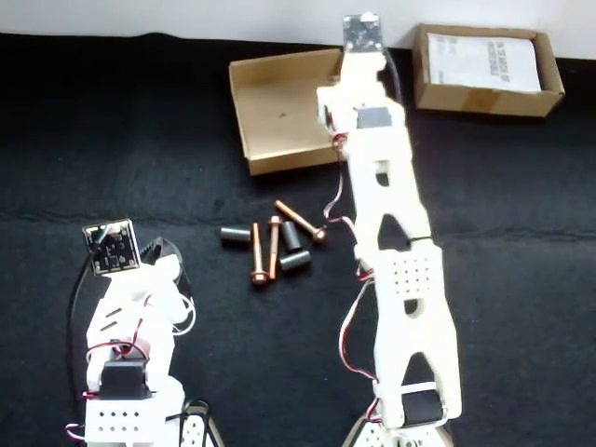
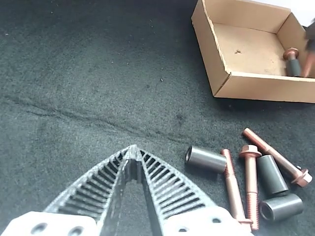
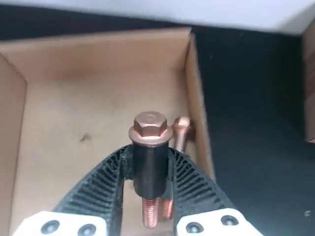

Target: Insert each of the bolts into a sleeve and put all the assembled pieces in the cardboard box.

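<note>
Well clear of the cardboard box [image 1: 279, 112], over open cloth [image 1: 140, 140], the left gripper [image 2: 133, 149] is pinched together with nothing in it. Loose bolts [image 1: 273, 247] and sleeves [image 1: 235, 235] lie near the box's front wall. The right gripper [image 3: 149, 153] clamps a sleeved bolt [image 3: 150, 132] over the box floor, close to its right wall.

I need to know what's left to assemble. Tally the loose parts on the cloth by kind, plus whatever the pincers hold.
Loose bolts: 3
Loose sleeves: 3
Assembled piece in right pincer: 1
Total: 7
</note>
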Motion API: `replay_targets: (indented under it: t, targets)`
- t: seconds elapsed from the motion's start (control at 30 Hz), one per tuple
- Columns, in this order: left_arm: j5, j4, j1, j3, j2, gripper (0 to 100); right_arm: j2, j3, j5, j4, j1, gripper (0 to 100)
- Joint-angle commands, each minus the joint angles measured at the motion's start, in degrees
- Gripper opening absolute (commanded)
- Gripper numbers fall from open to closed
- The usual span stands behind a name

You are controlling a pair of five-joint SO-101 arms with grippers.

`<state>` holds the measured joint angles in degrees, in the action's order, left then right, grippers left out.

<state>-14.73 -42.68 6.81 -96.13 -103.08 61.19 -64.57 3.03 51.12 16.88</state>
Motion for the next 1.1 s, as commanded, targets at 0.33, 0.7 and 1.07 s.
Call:
replay_targets:
  t: [0.33, 0.7, 1.07]
  targets:
    - [0.4, 0.1, 0.4, -0.9, -0.4, 2, 5.1, -4.5, 0.1, 8.4, 5.6, 7.4]
    - [0.5, 0.1, 0.5, -0.9, -0.4, 2, -4.7, -4.5, 0.2, 21.1, 5.2, 32.8]
    - [0.5, 0.1, 0.6, -0.9, -0.4, 2, -23.7, -4.5, 0.2, 42.0, 8.8, 32.8]
